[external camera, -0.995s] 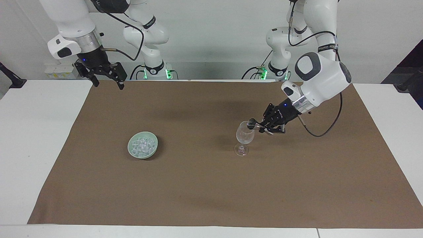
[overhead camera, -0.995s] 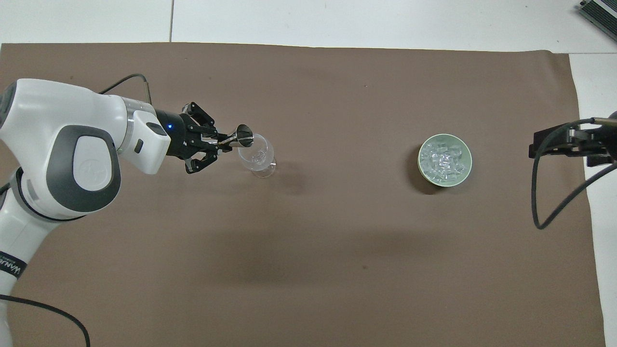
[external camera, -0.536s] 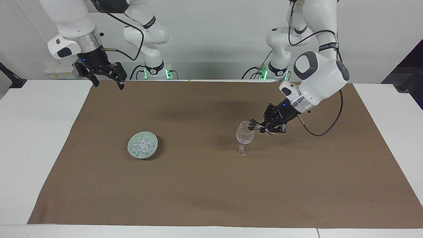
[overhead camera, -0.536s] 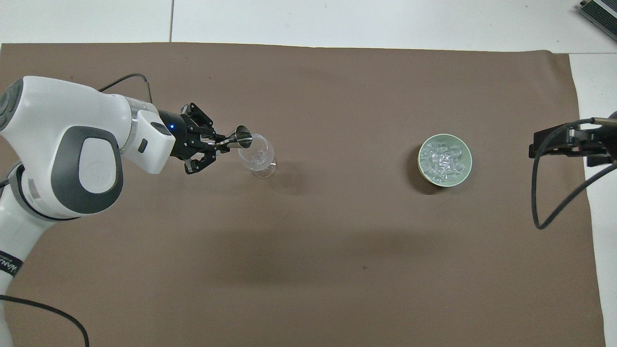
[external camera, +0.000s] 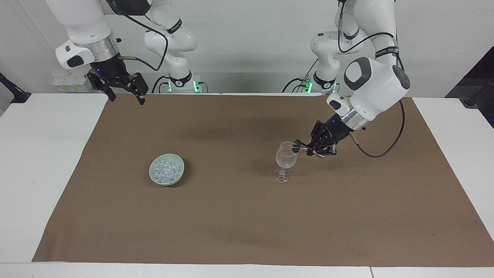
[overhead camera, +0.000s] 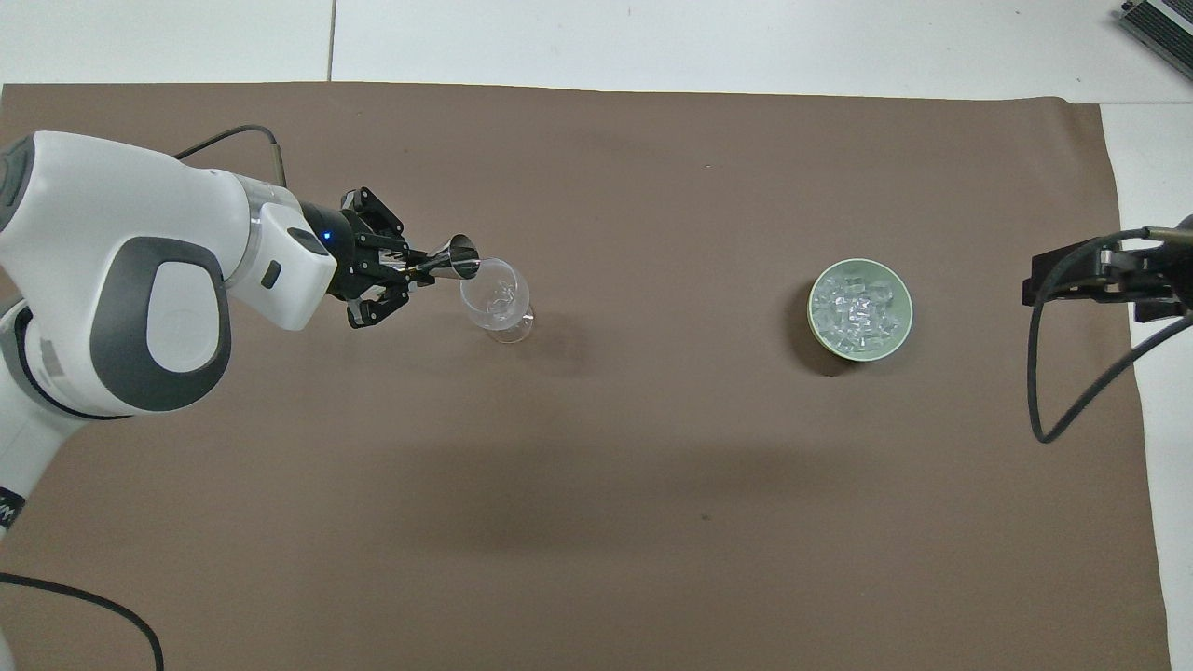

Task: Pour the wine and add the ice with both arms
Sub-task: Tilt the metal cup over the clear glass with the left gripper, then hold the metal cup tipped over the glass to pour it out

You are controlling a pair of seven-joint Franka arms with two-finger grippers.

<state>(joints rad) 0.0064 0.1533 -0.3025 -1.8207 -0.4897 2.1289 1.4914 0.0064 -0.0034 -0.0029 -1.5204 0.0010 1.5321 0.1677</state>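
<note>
Both arms (external camera: 370, 85), jigger (external camera: 298, 146) over glass (external camera: 285, 158)

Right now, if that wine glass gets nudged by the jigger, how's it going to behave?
The wine glass probably tips easily: wide bowl, thin stem, small foot. It looks like clear glass, so likely fragile. The left gripper holds the jigger at the glass's rim, where a nudge levers most.
</note>
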